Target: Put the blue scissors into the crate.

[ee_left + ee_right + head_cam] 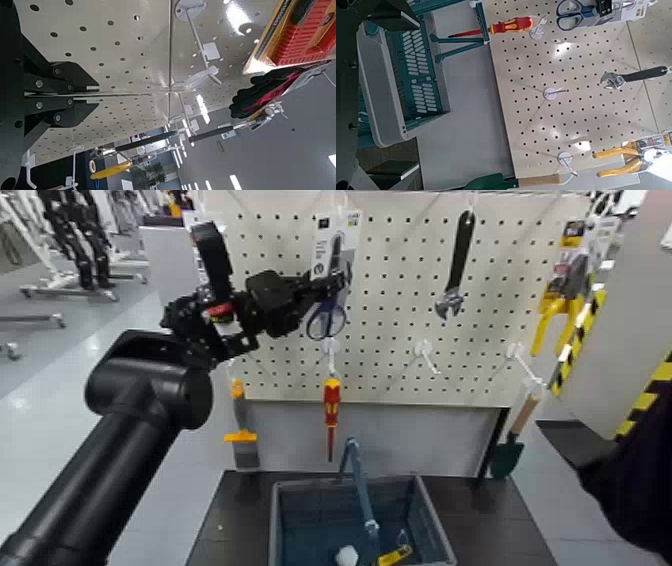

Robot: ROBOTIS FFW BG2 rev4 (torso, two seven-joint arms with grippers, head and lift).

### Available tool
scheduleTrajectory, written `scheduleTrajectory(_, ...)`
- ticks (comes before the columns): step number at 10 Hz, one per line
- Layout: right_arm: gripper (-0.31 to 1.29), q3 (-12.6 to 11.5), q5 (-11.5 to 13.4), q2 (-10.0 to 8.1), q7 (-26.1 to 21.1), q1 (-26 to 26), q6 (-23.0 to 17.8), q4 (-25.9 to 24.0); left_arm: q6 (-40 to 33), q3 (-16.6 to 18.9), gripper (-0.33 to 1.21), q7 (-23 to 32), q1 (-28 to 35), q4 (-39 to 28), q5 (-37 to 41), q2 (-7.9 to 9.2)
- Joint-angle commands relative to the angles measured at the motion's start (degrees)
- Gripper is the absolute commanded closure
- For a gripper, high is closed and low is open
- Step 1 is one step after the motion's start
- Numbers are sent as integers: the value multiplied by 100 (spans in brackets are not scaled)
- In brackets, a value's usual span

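End effector, left (335, 285): one, upper middle of the head view, clenched on the packaging card (323, 252) of the blue scissors (327, 320). In the left wrist view I see the jaws brought together on what I take to be the card, edge-on.

End effector, right (409, 93): one, idle at the left of the right wrist view, jaws spread wide.

Blue scissors: one pair, carded, upright against the pegboard (400, 340); loop handles hang below the grip, in the upper middle of the head view. Whether the card is free of its hook I cannot tell.

Handling: light, I judge. Card thin and stiffish, likely to bend if squeezed off-centre, and smooth enough to slip or swivel. Blades and loops hard, not fragile; the loops make the lower end bulkier.

Where to hold: the flat card beside the blades, as I have it, pinched squarely across its thickness. I would leave the loops alone; they could turn in the jaws. Next, I would ease the card straight off towards me, so its hanging hole does not tear.

Crate (436, 525): one, grey-blue, lower middle of the head view. Its raised handle (359, 480) could snag the card on the way in.
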Motion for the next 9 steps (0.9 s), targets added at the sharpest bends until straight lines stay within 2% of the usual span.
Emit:
scheduleTrajectory(1, 8, 1, -1, 1, 0, 0, -3, 0, -21, 31, 119, 0, -2, -8, -11, 4)
scheduleTrajectory(4, 8, 9, -1, 1, 0, 0, -3, 0, -39, 48, 119, 9, -46, -149, -20, -5)
scheduleTrajectory(9, 8, 9, -1, 10, 0, 0, 5, 0, 269, 119, 119, 17, 279, -1379, 68, 13)
